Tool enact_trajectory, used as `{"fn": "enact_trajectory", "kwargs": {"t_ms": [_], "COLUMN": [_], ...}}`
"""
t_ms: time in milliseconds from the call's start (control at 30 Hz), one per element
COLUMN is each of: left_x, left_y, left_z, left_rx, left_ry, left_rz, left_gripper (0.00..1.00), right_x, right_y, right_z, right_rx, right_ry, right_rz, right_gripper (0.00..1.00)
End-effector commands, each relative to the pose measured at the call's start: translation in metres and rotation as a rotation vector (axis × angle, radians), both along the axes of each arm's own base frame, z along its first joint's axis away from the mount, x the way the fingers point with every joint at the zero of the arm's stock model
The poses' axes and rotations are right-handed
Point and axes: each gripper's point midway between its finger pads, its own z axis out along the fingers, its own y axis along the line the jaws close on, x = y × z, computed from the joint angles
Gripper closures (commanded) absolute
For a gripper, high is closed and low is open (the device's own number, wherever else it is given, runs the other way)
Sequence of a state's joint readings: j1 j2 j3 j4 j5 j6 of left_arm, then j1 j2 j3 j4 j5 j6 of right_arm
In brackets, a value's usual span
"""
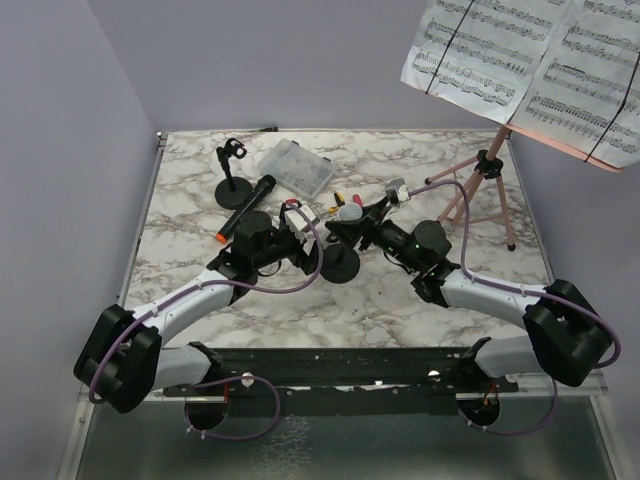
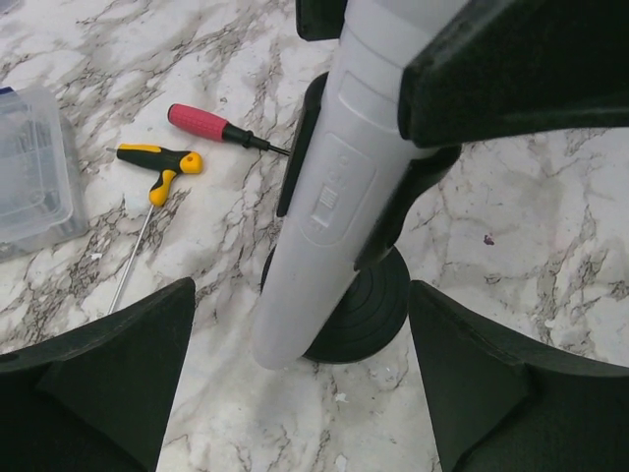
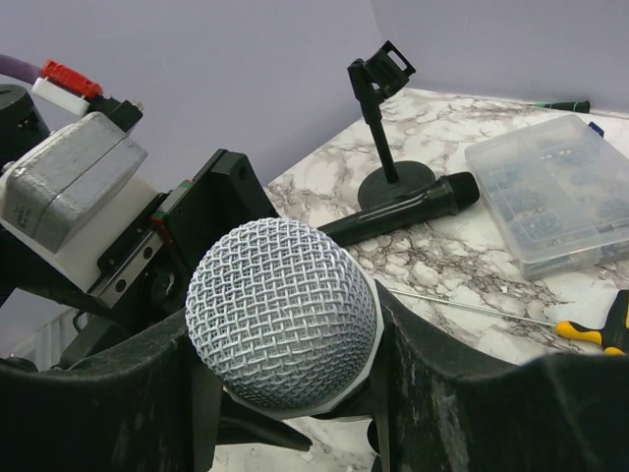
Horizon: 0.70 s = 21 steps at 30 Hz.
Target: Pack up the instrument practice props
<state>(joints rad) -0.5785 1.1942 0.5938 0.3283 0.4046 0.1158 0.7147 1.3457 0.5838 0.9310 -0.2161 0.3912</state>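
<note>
The grey-headed microphone [image 1: 350,212] sits tilted in the clip of a black round-based holder [image 1: 340,265] at the table's middle. My right gripper [image 3: 285,339] is shut on it just under its mesh head [image 3: 280,320]. My left gripper [image 2: 300,393] is open and empty, its fingers either side of the mic's grey tail [image 2: 314,216] and the holder's base [image 2: 364,310], touching neither. The black microphone [image 1: 245,205] lies flat by the second holder [image 1: 232,175] at the back left. White sheet-music pages [image 1: 530,60] rest on the pink tripod [image 1: 485,185] at the back right.
A clear compartment box [image 1: 293,168] lies at the back centre. A red screwdriver [image 2: 211,123] and a yellow one [image 2: 162,162] lie just behind the holder. The two grippers are close together at the table's middle. Purple walls stand on the left and at the back.
</note>
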Motion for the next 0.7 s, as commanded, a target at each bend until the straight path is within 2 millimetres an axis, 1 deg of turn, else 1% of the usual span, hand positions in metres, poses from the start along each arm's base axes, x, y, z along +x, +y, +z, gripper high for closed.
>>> {"fn": "enact_trajectory", "kwargs": {"t_ms": [0,100,233,367,433,533,600,667], "left_x": [0.014,0.018,0.023,0.029,0.031,0.032,0.032,0.031], "left_y": [-0.011,-0.016,-0.019,-0.016,-0.013,-0.006,0.000,0.005], "left_z": [0.013,0.007,0.002,-0.001,0.000,0.000,-0.003,-0.005], "left_rx": [0.018,0.045,0.073,0.104,0.126,0.188,0.247,0.294], "left_ry": [-0.089,-0.099,-0.115,-0.138,-0.154,-0.173,-0.173,-0.170], "left_rz": [-0.034,-0.056,-0.070,-0.057,-0.044,-0.044,-0.051,-0.054], "left_gripper": [0.14,0.23,0.40,0.63,0.74,0.86,0.92,0.96], "right_x": [-0.023,-0.024,-0.026,-0.027,-0.027,-0.029,-0.030,-0.031], "right_y": [0.001,0.001,0.001,0.001,-0.001,-0.004,-0.007,-0.011], "right_z": [-0.055,-0.052,-0.048,-0.045,-0.045,-0.048,-0.049,-0.050], "right_rx": [-0.127,-0.134,-0.137,-0.152,-0.162,-0.198,-0.216,-0.231], "right_ry": [0.158,0.152,0.142,0.138,0.141,0.148,0.153,0.156], "right_rz": [0.084,0.086,0.093,0.105,0.100,0.097,0.087,0.075], "right_gripper": [0.83,0.83,0.82,0.81,0.80,0.75,0.70,0.66]}}
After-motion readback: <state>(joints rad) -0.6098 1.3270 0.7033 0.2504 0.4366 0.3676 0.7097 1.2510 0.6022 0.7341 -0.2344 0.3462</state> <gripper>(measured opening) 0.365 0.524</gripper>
